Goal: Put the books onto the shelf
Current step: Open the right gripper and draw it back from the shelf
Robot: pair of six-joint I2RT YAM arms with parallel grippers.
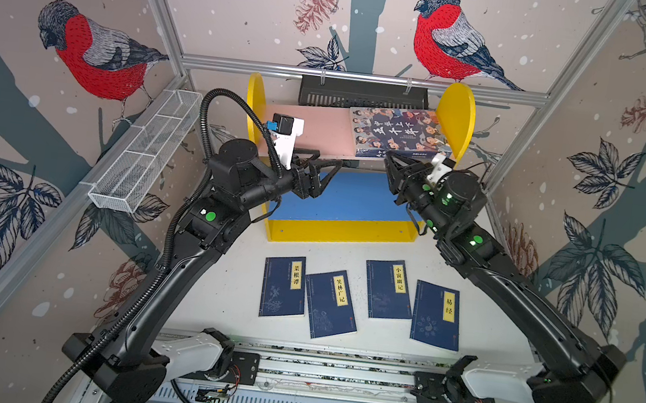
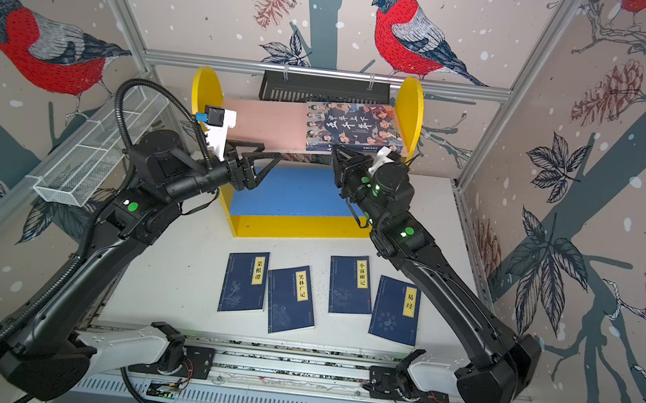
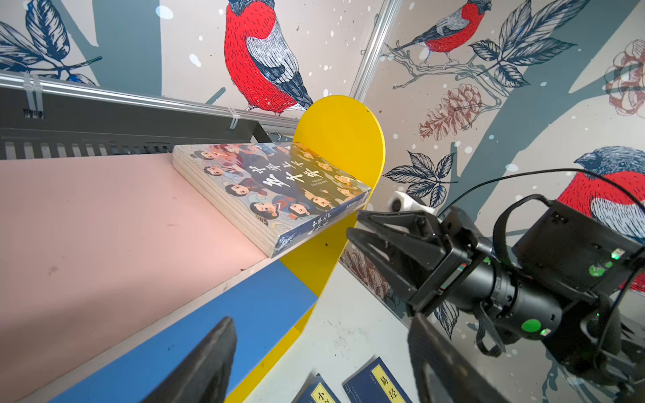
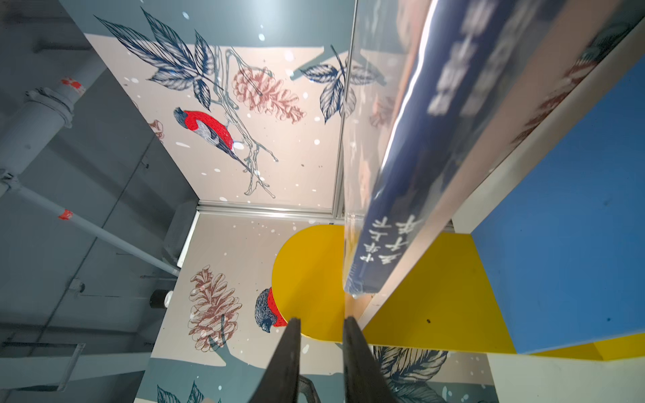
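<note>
Books: five counted. One thick cartoon-cover book point(image 1: 399, 132) is laid flat on the shelf's point(image 1: 342, 232) pink upper board point(image 1: 317, 130), at its right end against the yellow side panel. Its near edge is seen to overhang the board's front edge a little. Four thin navy books point(image 1: 284, 288) point(image 1: 331, 306) point(image 1: 388, 290) point(image 1: 437, 317) are spread flat in a row on the bench, between the shelf and the bench's front edge. The blue lower board point(image 1: 347, 197) is bare.

Right tool point(image 4: 321, 319): jaws set narrow, nothing gripped, held just off the thick book's near corner. Left tool point(image 1: 326, 176): jaws spread wide, empty, held over the shelf's front towards its left end.

Risks, as judged:
- The overhanging thick book could be dragged or tipped off the board's front edge if its corner is brushed by the right tool. Its glossy wrap looks slippery.
- The thin books lie flat, so a jaw may slide over a cover rather than under it.
- The two left-hand thin books lie close together, so one may be shoved while the other is taken.
- Both arms are crowded at the shelf front, so contact is possible.

Also counted: one shelf, two boards, two tools.
</note>
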